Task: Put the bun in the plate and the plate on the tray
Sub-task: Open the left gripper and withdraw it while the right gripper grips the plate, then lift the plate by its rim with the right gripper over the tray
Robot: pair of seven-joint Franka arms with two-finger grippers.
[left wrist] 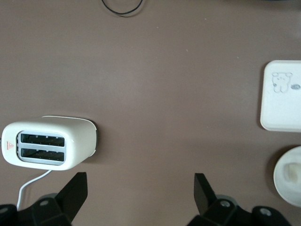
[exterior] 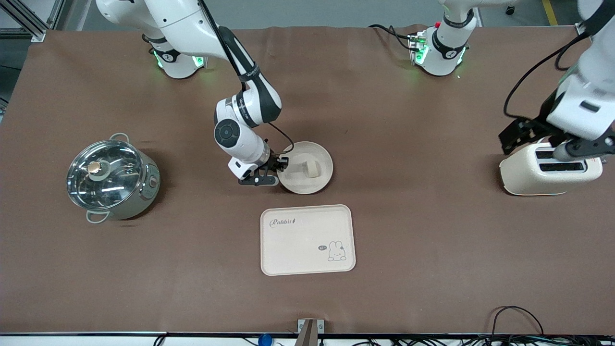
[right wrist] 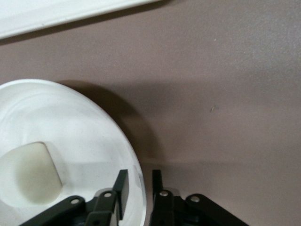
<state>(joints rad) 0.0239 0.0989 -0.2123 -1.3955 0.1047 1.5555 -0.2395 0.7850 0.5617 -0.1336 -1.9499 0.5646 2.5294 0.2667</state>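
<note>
The round off-white plate (exterior: 323, 157) lies on the table, farther from the front camera than the tray (exterior: 298, 250), and the pale bun (exterior: 313, 169) rests in it. My right gripper (exterior: 282, 164) is down at the plate's rim, on the side toward the right arm's end of the table. In the right wrist view the gripper (right wrist: 140, 176) has one finger over the plate (right wrist: 70, 117) and one outside it. The jaws stand narrow, with a thin gap at the outer finger. The bun (right wrist: 28, 174) lies close by. My left gripper (left wrist: 141, 188) hangs open over the toaster, holding nothing.
A cream toaster (exterior: 528, 173) stands toward the left arm's end of the table. A steel pot with a glass lid (exterior: 113, 178) stands toward the right arm's end. Cables lie along the table's front edge.
</note>
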